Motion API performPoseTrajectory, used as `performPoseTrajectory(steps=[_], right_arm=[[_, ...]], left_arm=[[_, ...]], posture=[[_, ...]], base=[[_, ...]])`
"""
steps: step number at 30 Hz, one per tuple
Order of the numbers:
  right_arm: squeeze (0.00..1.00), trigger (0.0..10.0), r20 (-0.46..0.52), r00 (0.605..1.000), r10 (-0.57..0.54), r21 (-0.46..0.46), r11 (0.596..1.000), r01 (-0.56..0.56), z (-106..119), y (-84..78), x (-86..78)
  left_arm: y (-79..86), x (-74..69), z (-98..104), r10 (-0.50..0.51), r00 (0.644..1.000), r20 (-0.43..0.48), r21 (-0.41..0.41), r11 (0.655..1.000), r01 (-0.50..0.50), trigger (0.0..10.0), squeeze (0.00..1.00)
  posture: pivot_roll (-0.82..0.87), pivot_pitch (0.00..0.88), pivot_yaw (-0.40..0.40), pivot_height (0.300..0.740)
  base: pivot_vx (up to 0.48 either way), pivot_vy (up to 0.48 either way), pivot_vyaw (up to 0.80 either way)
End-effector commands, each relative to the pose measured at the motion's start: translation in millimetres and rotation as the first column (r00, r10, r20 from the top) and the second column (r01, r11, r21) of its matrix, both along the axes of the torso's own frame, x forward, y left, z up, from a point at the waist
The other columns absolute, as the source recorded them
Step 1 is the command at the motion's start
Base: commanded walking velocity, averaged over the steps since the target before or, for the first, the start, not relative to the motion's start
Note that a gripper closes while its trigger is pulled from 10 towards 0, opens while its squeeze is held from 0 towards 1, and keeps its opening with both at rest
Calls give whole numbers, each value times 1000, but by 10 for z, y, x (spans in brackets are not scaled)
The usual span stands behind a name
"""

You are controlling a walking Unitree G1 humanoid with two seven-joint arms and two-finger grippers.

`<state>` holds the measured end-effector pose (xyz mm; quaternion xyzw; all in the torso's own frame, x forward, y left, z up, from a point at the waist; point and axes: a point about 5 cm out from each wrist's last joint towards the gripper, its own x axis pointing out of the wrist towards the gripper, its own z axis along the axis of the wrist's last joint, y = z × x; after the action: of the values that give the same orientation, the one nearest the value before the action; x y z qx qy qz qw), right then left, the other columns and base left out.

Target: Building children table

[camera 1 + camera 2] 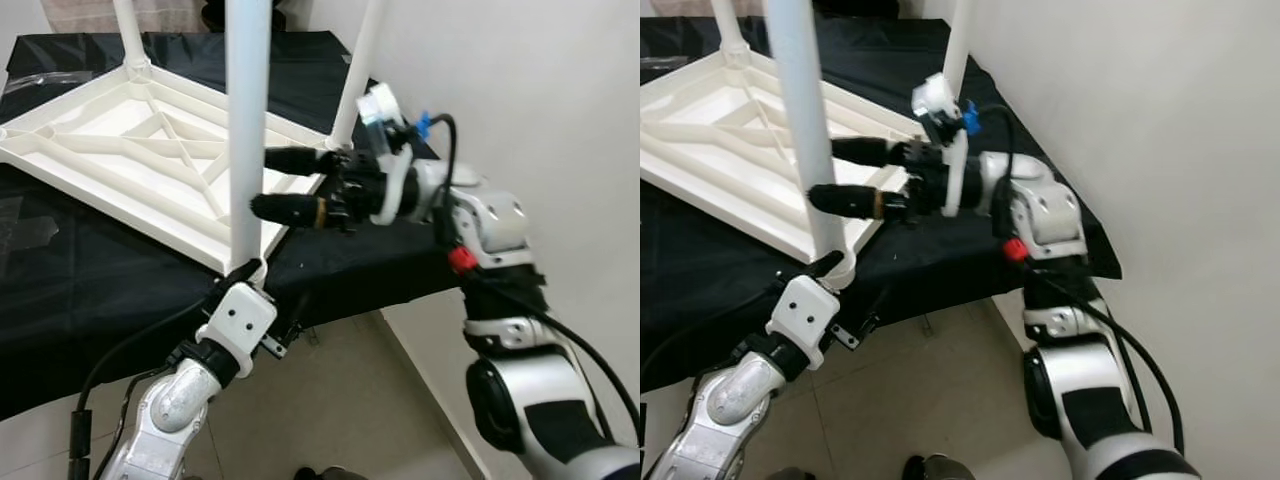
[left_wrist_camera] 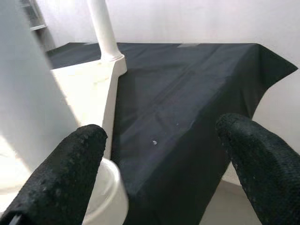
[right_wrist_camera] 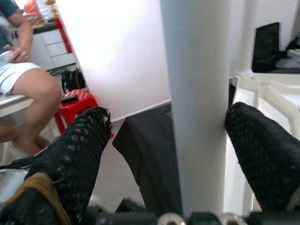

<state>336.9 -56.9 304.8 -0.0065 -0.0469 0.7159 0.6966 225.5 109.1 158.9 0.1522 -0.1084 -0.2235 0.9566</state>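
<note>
**Leg fitting at the near corner**

Tabletop (image 1: pixel 120 150), white and ribbed, lies upside down on the black cloth (image 1: pixel 80 290), so its corner sockets face up to take the legs. Left gripper (image 1: pixel 245 272) sits below the near corner, fingers (image 2: pixel 70 164) spread wide and holding nothing, one finger beside the socket at the base of the near leg (image 1: pixel 247 120), probably to steady that joint. Right gripper (image 1: pixel 275 183) reaches in from the side, its fingers (image 3: pixel 79 154) open on either side of the same leg with a gap showing, so it brackets the tube rather than clamps it. Two more legs (image 1: pixel 362 60) already stand at the far corners. The wall (image 1: pixel 520 100) hems in the right arm, and a seated person (image 3: pixel 23 84) is nearby.
</note>
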Motion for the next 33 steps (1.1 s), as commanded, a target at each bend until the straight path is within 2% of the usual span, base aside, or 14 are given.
performPoseTrajectory(steps=[1, 3, 7, 12, 13, 14, 15, 18, 22, 26, 31, 32, 33], right_arm=[[0, 10000, 36, 999, 30, 2, 1000, -30, 85, 83, 33], [0, 10000, 49, 999, -23, 15, 1000, 22, 147, 135, 106], [0, 10000, 55, 997, -52, 34, 998, 51, 213, 182, 160], [0, 10000, 50, 999, 18, 64, 998, -22, 286, 205, 118], [0, 4627, 47, 998, 38, 70, 997, -41, 300, 209, 115], [0, 4627, 47, 998, 38, 70, 997, -41, 300, 209, 115], [0, 0, 44, 998, 51, 73, 996, -54, 310, 208, 117], [0, 0, 38, 996, 81, 75, 994, -84, 350, 169, 156], [0, 0, 21, 998, 67, 84, 994, -69, 371, 153, 185], [0, 0, 15, 999, -49, 49, 998, 48, 310, 171, 235], [0, 0, -8, 992, -129, 41, 991, 130, 247, 177, 213], [0, 0, 7, 980, -196, 6, 981, 196, 187, 173, 214], [0, 0, 7, 980, -196, 6, 981, 196, 187, 173, 214]], left_arm=[[-33, -38, -13, -2, 1000, -11, 0, 1000, 2, 10000, 0], [-39, -46, -14, -1, 1000, -11, -1, 1000, 1, 10000, 0], [-44, -55, -11, 1, 1000, -12, -2, 1000, -1, 10000, 0], [-52, -64, -8, 3, 1000, -12, -2, 1000, -3, 10000, 0], [-54, -66, -8, 3, 1000, -13, -2, 1000, -3, 10000, 0], [-54, -66, -8, 3, 1000, -13, -2, 1000, -3, 10000, 0], [-56, -67, -7, 3, 1000, -14, -2, 1000, -3, 10000, 0], [-58, -63, -6, 1, 1000, -16, -2, 1000, -1, 10000, 0], [-53, -60, -5, 3, 1000, -16, -1, 1000, -3, 10000, 0], [-53, -50, -3, 6, 1000, -15, 0, 1000, -6, 10000, 0], [-53, -43, -4, 7, 1000, -15, 2, 1000, -7, 10000, 0], [-56, -39, -6, 7, 1000, -16, 1, 1000, -7, 10000, 0], [-56, -39, -6, 7, 1000, -16, 1, 1000, -7, 10000, 0]], posture=[[80, 162, -190, 740], [82, 163, -194, 740], [83, 163, -196, 740], [85, 162, -199, 740], [83, 160, -196, 740], [83, 160, -196, 740], [83, 160, -196, 740], [80, 162, -193, 740], [76, 162, -192, 740], [75, 161, -190, 740], [70, 160, -188, 740], [67, 157, -195, 740], [67, 157, -195, 740]], base=[[0, 0, 0], [0, 0, 0], [0, 0, 0], [0, 0, 0], [0, 0, 0], [0, 0, 0], [0, 0, 0], [0, 0, 0], [0, 0, 0], [0, 0, 0], [0, 0, 0], [0, 0, 0], [0, 0, 0]])
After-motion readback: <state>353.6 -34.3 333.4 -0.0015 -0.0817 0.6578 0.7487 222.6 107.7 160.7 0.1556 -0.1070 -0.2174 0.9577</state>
